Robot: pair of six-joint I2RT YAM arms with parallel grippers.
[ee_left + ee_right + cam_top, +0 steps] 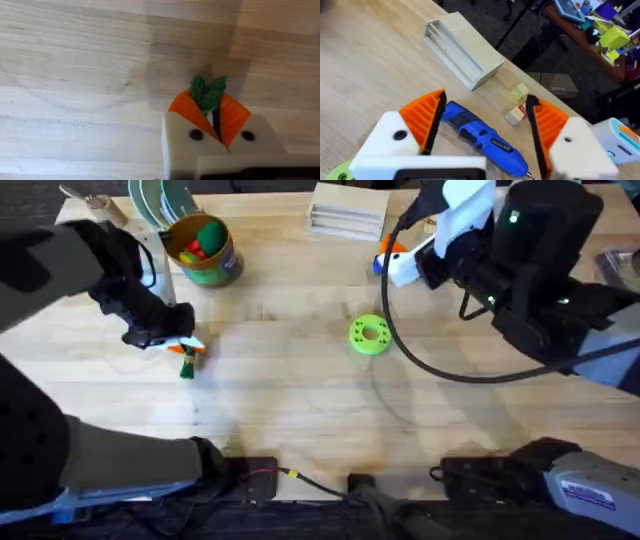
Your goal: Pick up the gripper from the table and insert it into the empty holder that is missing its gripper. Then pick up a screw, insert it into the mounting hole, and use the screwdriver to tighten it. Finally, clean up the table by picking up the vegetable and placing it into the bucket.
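Overhead view: a fixed camera above the arm bases looks down and forward across the wooden table, taking in its full width, from the bucket at the far left to the wooden slotted block at the far edge. Left wrist view: a camera close above the tabletop faces almost straight down past the left gripper, sharing with the overhead view the vegetable. Right wrist view: a raised camera looks obliquely across the table's far edge into the room, sharing the screwdriver and the slotted block.
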